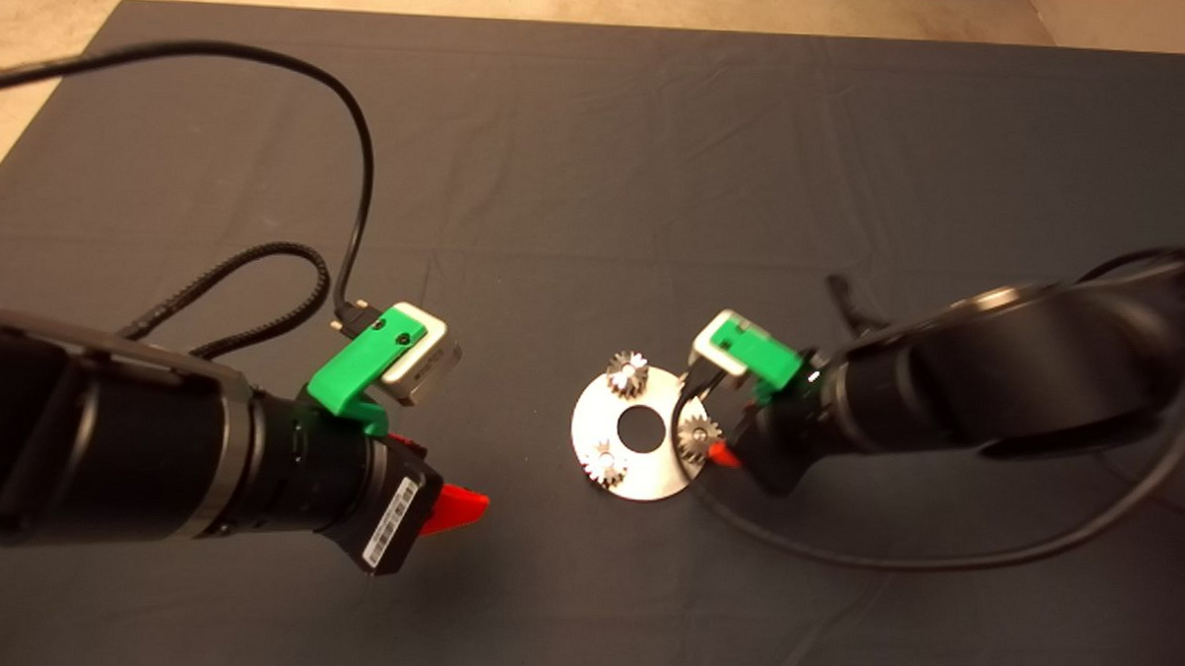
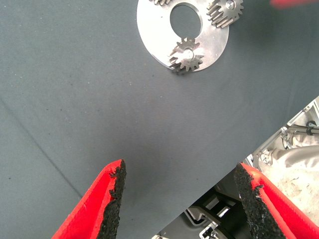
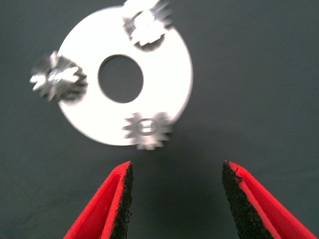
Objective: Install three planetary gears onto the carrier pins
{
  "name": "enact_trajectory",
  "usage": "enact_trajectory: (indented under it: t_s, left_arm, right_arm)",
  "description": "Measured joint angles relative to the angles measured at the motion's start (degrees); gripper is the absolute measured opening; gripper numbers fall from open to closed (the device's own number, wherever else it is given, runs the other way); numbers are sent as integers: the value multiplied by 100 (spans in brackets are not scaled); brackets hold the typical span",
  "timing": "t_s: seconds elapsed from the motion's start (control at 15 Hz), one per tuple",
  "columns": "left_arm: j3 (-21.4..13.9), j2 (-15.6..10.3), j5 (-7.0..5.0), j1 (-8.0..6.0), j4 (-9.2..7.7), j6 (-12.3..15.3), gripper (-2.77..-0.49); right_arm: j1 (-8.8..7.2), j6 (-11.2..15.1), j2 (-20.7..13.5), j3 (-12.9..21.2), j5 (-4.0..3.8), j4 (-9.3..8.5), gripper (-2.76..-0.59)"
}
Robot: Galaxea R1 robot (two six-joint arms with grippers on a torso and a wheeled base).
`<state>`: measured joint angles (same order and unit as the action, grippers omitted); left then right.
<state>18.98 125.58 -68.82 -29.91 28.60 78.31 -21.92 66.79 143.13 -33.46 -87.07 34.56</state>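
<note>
Red fingers part open on both grippers, nothing held.

The right gripper [image 3: 174, 199], right of middle in the head view, hangs just beside the round silver plate [image 1: 652, 473], its two red fingers [image 3: 107, 204] spread apart with only dark mat [image 1: 598, 175] between them. Three planetary gears [image 3: 148, 129] sit on the plate, one on each of the three carrier pins [image 3: 145, 125], spaced evenly around the big middle hole. The left gripper [image 2: 179, 199], at the lower left of the head view, is well apart from the plate, its two fingers part open over bare mat.
</note>
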Motion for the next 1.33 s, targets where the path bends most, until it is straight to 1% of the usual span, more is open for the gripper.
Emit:
enact_trajectory:
  t_s: [0.07,0.13,0.2,0.27,0.33,0.4,0.47,0.53,0.6,0.67,0.73,0.8,0.87,0.93,1.0,1.07,1.13,1.2,1.27,1.33]
  left_arm:
    - [0,2,0,0,0,0,-177]
    - [0,2,0,-2,1,0,-177]
    - [0,17,2,-2,1,0,-177]
    - [0,36,7,0,4,0,-177]
    - [0,30,10,0,4,-1,-177]
    - [0,0,7,3,4,0,-177]
    - [-2,-18,2,4,4,0,-177]
    - [-11,-18,-1,33,12,0,-177]
    - [-16,0,10,98,12,0,-177]
    - [-24,-2,16,216,21,0,-177]
    - [-27,-3,13,457,30,0,-177]
    - [-29,-28,8,757,12,0,-177]
    - [-33,-59,-4,944,0,7,-177]
    - [-35,-83,-7,973,-32,29,-177]
    - [-35,-87,0,973,-35,88,-177]
    - [-35,-82,0,982,-73,214,-177]
    - [-35,-79,2,1066,-75,306,-177]
    - [-35,-49,-1,1253,-93,355,-177]
    - [-35,18,-10,1504,-96,388,-177]
    - [-35,52,-21,1766,-116,401,-177]
  right_arm:
    - [-353,398,-299,289,8,-2,-207]
    - [-638,846,-615,558,45,-23,-207]
    - [-885,1214,-942,750,157,-90,-207]
    - [-1090,1465,-1246,860,291,-248,-207]
    - [-1285,1624,-1612,968,503,-456,-207]
    - [-1442,1675,-1959,1057,673,-623,-207]
    - [-1566,1712,-2210,1136,805,-746,-207]
    - [-1649,1730,-2368,1209,886,-832,-207]
    - [-1642,1733,-2406,1268,944,-907,-207]
    - [-1548,1733,-2389,1304,993,-955,-207]
    - [-1344,1736,-2361,1305,1012,-987,-207]
    - [-1125,1743,-2320,1308,1012,-1103,-207]
    - [-970,1752,-2309,1321,991,-1228,-207]
    - [-819,1755,-2313,1332,882,-1345,-207]
    - [-629,1755,-2312,1337,779,-1483,-207]
    - [-395,1755,-2293,1337,696,-1630,-207]
    - [-196,1758,-2221,1337,562,-1787,-207]
    - [-140,1758,-2133,1340,494,-1847,-207]
    - [-143,1763,-2093,1340,443,-1847,-207]
    - [-145,1774,-2089,1339,361,-1848,-207]
